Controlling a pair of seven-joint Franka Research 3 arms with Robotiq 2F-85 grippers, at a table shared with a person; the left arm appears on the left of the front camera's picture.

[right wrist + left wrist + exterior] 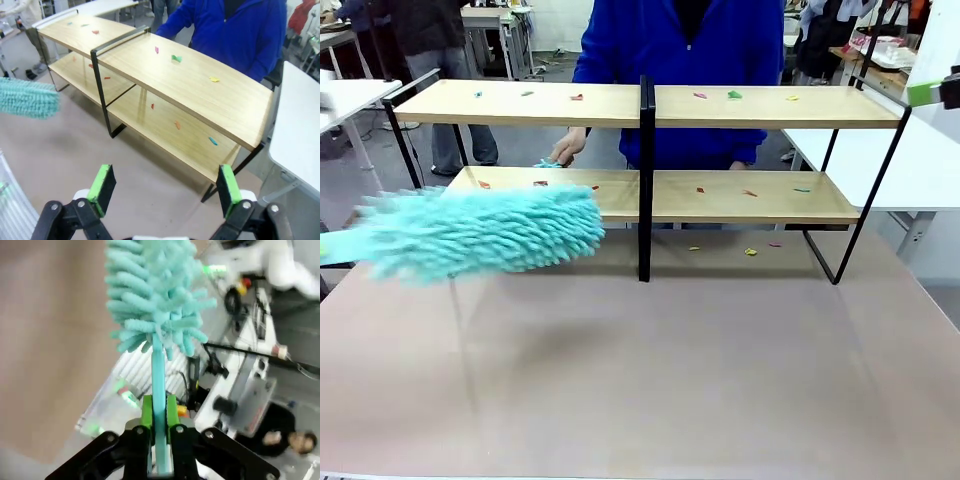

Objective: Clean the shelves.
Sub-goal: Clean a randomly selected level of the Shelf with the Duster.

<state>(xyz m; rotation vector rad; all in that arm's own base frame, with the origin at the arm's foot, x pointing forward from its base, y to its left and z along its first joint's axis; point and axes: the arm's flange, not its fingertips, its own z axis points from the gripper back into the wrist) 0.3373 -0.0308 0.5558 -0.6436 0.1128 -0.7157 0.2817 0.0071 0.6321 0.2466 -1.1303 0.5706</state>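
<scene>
Checking remotely, I find the left gripper (159,412) clamped on the teal duster (480,232), its head just before the lower left board of the shelves (750,107) standing across the table (720,380), right gripper (165,184) spread wide, empty

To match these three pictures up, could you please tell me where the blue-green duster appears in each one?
Front view: the duster is at middle left, left of the shelves' black centre post.
Left wrist view: its head is at top centre, its handle clamped in the left end effector.
Right wrist view: its tip shows at the left edge.
Shared landmark: that post, in front and right wrist views.
</scene>
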